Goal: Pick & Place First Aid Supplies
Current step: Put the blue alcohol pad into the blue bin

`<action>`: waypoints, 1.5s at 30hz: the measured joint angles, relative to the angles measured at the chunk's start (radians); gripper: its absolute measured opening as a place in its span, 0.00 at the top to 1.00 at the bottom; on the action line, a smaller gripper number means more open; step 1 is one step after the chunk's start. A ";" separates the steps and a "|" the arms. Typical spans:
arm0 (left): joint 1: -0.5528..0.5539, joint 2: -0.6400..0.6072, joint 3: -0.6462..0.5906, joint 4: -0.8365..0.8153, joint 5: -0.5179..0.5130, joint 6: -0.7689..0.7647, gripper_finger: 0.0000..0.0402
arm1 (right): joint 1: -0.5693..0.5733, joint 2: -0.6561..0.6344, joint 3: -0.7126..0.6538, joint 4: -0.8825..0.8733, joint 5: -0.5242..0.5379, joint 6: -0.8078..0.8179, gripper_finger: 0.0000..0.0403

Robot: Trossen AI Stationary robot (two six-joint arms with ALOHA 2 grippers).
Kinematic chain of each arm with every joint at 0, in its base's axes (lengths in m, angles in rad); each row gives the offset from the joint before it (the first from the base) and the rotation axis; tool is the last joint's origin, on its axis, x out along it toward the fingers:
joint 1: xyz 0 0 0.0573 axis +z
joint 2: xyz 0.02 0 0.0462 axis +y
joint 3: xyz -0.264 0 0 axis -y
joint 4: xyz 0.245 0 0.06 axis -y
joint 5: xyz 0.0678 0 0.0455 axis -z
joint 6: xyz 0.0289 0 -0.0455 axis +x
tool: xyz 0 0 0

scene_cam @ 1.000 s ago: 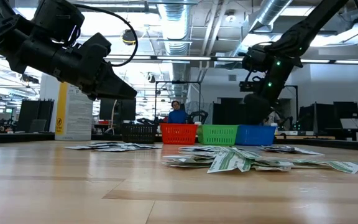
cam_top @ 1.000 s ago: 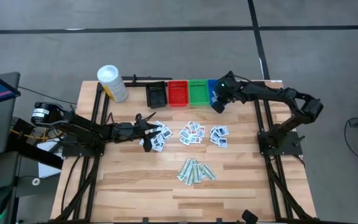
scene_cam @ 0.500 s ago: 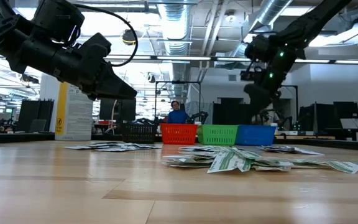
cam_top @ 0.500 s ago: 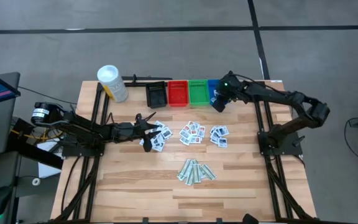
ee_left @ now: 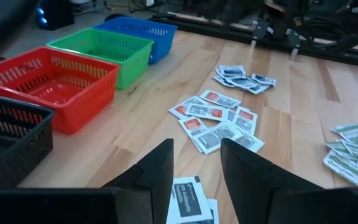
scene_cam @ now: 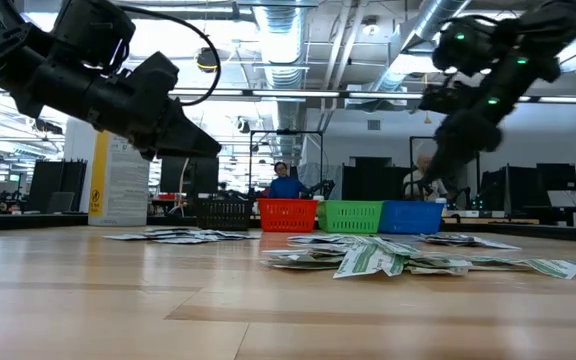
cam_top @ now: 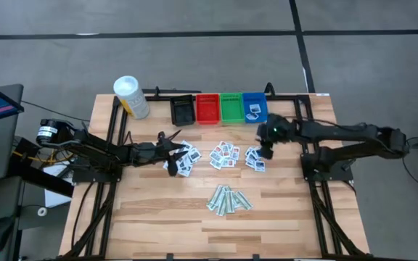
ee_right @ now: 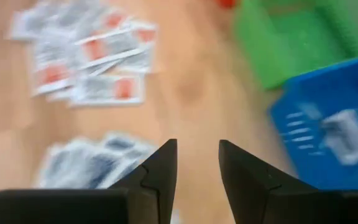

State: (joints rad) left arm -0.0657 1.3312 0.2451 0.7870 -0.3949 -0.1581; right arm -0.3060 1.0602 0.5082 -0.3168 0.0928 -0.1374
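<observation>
Three piles of white squarish packets lie flat mid-table: dark-print ones (cam_top: 185,159), red-print ones (cam_top: 225,155) and blue-print ones (cam_top: 255,159). Pale-green wrapped strips (cam_top: 228,199) lie nearer the near edge. My left gripper (cam_top: 170,150) hovers open over the dark-print packets (ee_left: 191,200). My right gripper (cam_top: 267,143) is open, just on the far side of the blue-print pile (ee_right: 92,163) and above it, holding nothing. Two blue-print packets lie in the blue bin (cam_top: 246,98).
Black (cam_top: 183,110), red (cam_top: 207,109), green (cam_top: 231,107) and blue bins stand in a row along the far edge. A white canister with a yellow label (cam_top: 131,96) stands at the far left corner. Bare wood shows along the near edge.
My right gripper has swung from above the blue bin toward the near edge, ending by the blue-print pile. The packets in the blue bin, earlier hidden under the gripper, now show.
</observation>
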 joint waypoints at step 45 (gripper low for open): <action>0.017 0.000 0.000 0.033 -0.001 -0.004 0.67 | 0.178 0.220 -0.053 -0.060 0.020 0.181 0.72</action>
State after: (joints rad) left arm -0.0490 1.3315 0.2451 0.8204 -0.3962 -0.1623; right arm -0.1284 1.2800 0.4557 -0.3771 0.1126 0.0433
